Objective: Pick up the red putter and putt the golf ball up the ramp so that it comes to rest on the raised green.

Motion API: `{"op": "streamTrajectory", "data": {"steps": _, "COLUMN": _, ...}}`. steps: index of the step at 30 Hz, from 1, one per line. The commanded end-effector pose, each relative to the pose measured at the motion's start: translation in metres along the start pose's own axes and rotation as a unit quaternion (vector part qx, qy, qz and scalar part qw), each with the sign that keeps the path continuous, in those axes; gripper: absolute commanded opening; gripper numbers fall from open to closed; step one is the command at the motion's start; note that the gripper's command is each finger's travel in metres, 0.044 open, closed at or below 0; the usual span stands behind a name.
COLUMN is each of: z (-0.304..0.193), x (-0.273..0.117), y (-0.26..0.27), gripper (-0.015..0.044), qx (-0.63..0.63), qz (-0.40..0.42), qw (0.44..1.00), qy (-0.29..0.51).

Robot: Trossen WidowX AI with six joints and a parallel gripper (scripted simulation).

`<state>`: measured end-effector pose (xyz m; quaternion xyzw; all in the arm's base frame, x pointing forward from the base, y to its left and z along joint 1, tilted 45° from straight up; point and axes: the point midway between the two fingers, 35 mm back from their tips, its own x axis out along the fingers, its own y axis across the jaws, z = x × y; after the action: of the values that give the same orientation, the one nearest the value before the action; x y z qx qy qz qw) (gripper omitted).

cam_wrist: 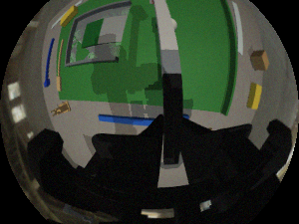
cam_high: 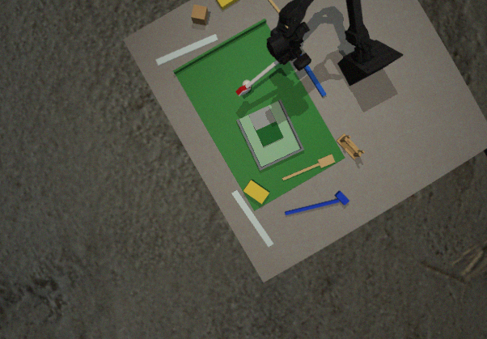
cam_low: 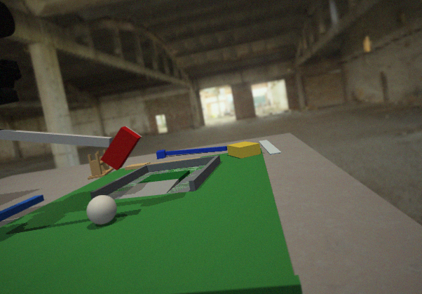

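red putter [cam_high: 255, 82], pinched by the tool [cam_high: 283, 60], overlaps golf ball [cam_high: 246, 82] from above; exterior shows it airborne.

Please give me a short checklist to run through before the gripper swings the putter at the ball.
1. Black gripper shut on the grey-shafted red putter: ok.
2. Red putter head down at ball height: not ok, it hangs above the white golf ball.
3. Ball resting on the green mat: ok.
4. Grey ramp of the grey-walled raised green free of obstacles: ok.
5. Head on the ball's side away from the ramp: cannot tell.
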<state>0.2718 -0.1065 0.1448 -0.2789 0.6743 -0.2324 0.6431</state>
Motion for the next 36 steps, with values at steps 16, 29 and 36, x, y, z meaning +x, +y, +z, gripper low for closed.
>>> {"op": "streamTrajectory", "data": {"steps": 16, "z": -0.026, "x": 0.023, "y": -0.04, "gripper": 0.0, "qx": 0.106, "qz": -0.026, "qw": 0.994, "qy": 0.009}}
{"op": "streamTrajectory", "data": {"steps": 29, "z": -0.027, "x": 0.045, "y": -0.041, "gripper": 0.0, "qx": 0.106, "qz": -0.027, "qw": 0.994, "qy": 0.009}}
{"op": "streamTrajectory", "data": {"steps": 36, "z": -0.027, "x": 0.056, "y": -0.041, "gripper": 0.0, "qx": 0.106, "qz": -0.027, "qw": 0.994, "qy": 0.009}}
